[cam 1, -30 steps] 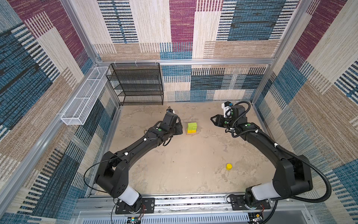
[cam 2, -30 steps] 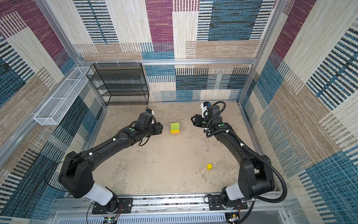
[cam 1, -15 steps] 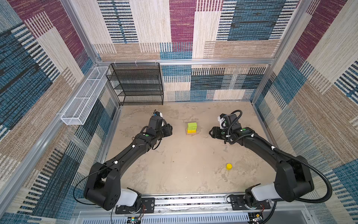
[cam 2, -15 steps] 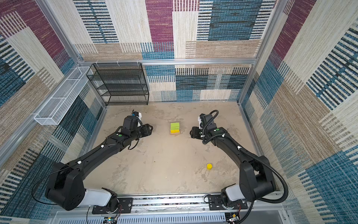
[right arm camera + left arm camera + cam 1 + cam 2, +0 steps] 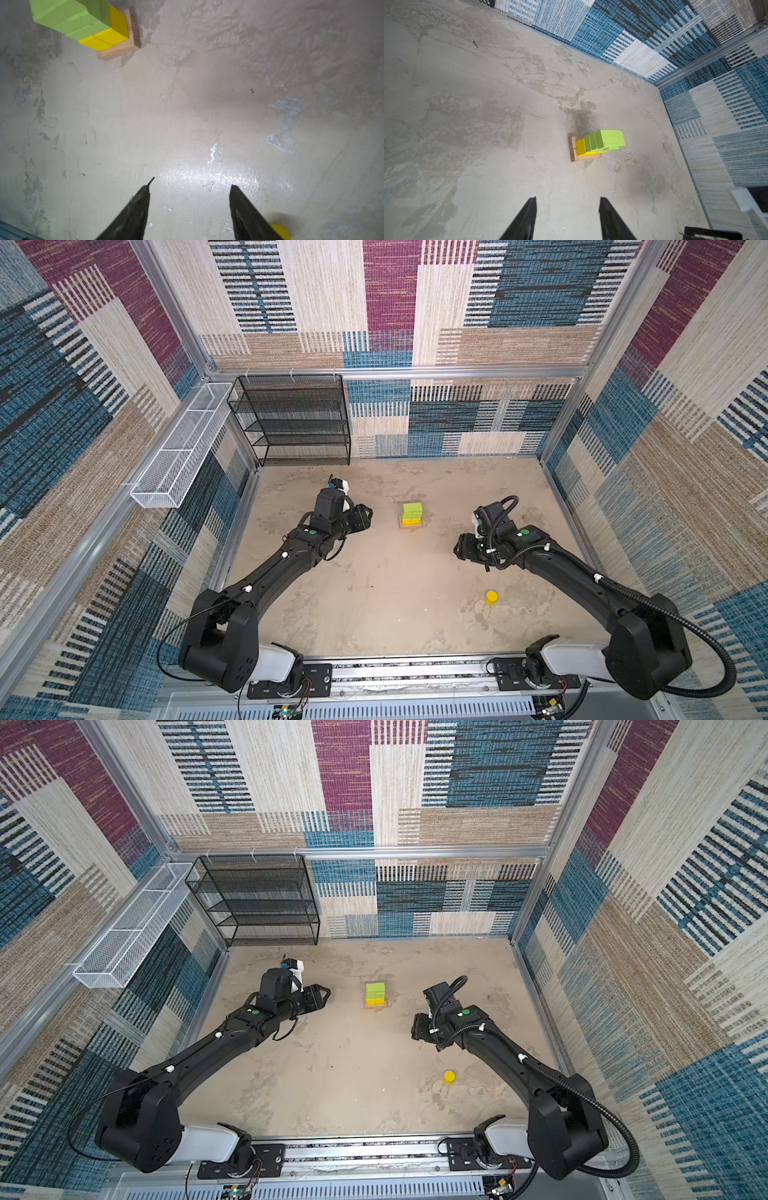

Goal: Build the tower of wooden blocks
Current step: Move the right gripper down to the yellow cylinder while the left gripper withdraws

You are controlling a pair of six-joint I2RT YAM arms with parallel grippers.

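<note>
— Left gripper, right gripper: how are they held?
— Parted, empty. Tower of square-edged painted wood is stacked far centre between them; round yellow cylinder is seen near right, clear of edges.

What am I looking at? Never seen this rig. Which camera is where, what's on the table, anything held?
Two black robot arms with two-finger grippers, mounted at the near edge of a tan table inside a fabric-walled booth. The two wide pictures come from one overhead stereo camera, so they nearly match. The two close ones come from a camera on each wrist. On the table: the wood block tower, tan bars at the bottom, yellow cubes above, lime-green pieces on top, and a loose yellow cylinder nearer the right arm. At the back left: a black wire shelf and a white wire basket. The left gripper and the right gripper are both open, holding nothing.
</note>
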